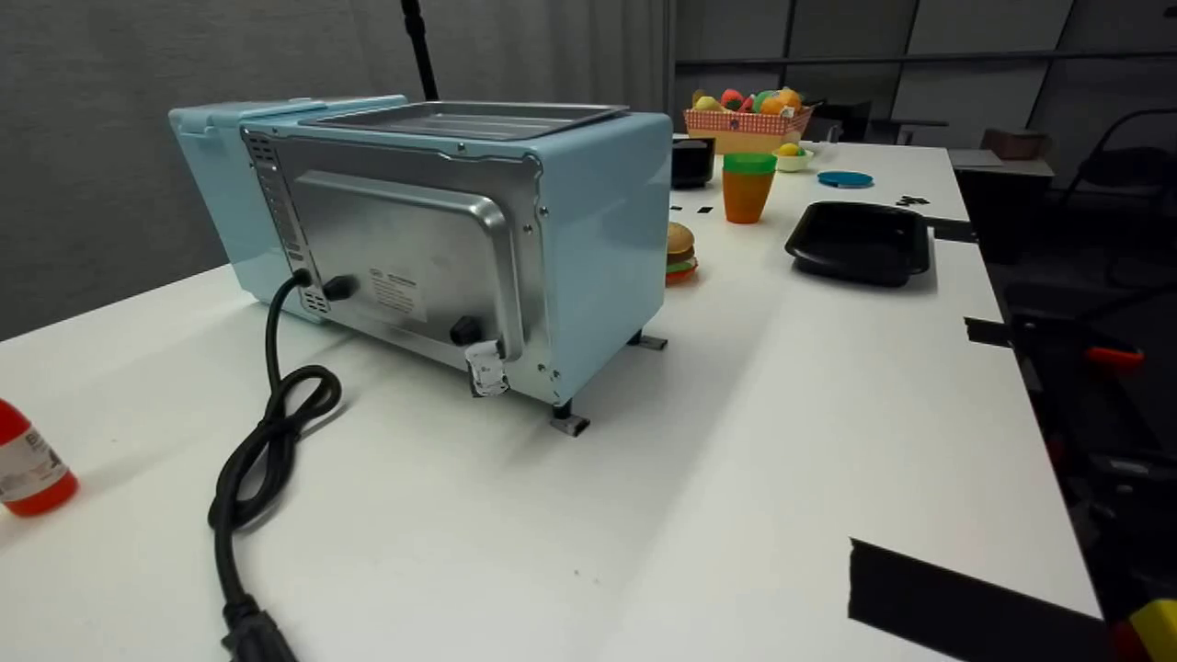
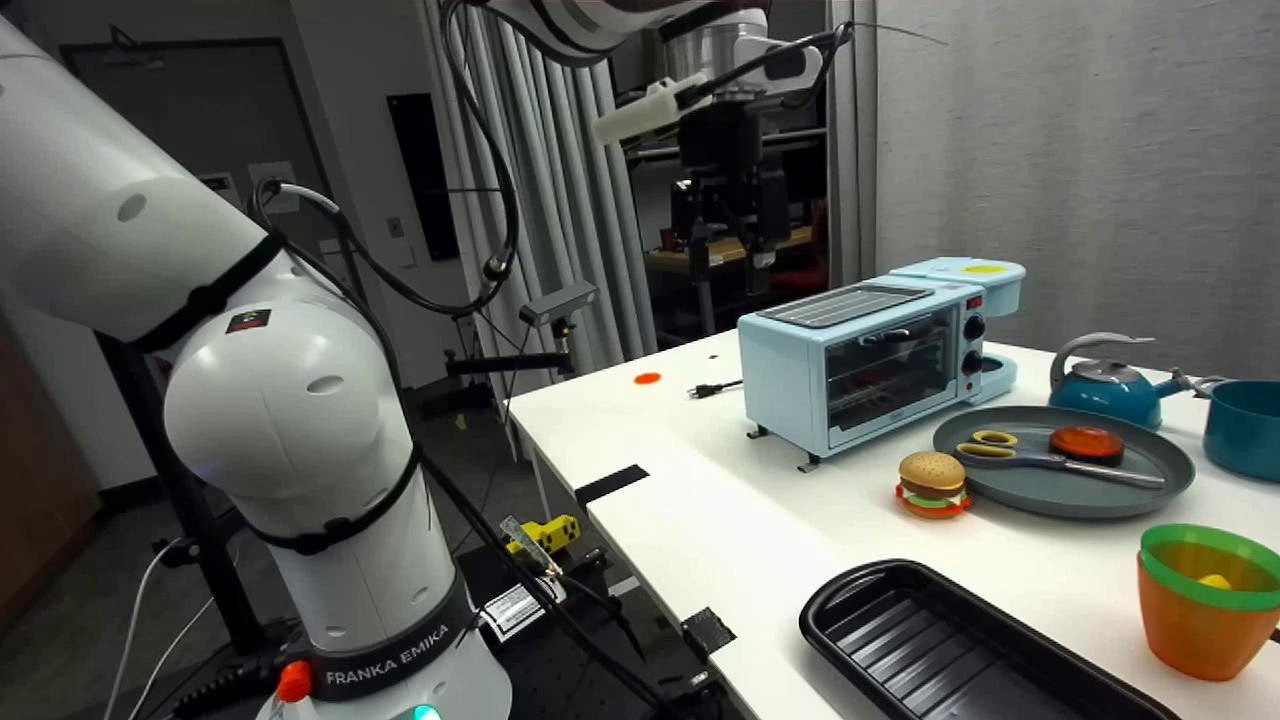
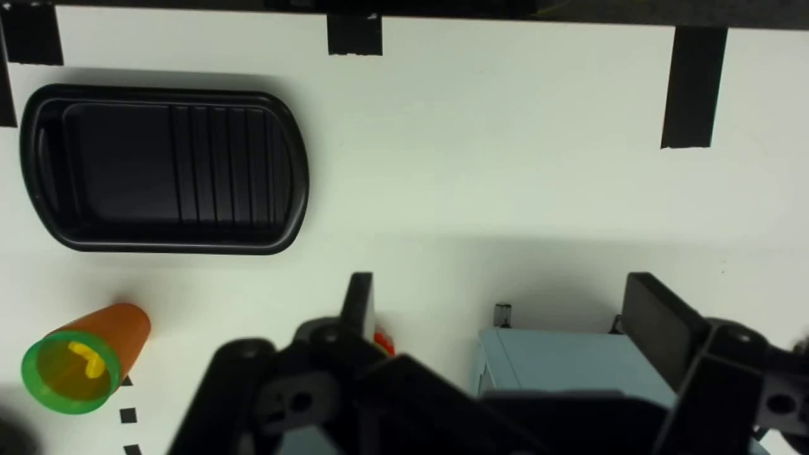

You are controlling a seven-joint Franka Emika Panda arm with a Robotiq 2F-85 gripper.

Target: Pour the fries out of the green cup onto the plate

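My pincer, wide and holding nothing, above the tabletop.
The upright cup, fries inside, stands below the pincer, well aside; I should straddle its body squarely, then lift level.

"FRANKA EMIKA" stands on the dark band of the robot arm. Print on the red bottle and on the back of the light-blue toaster oven is too unclear to read.
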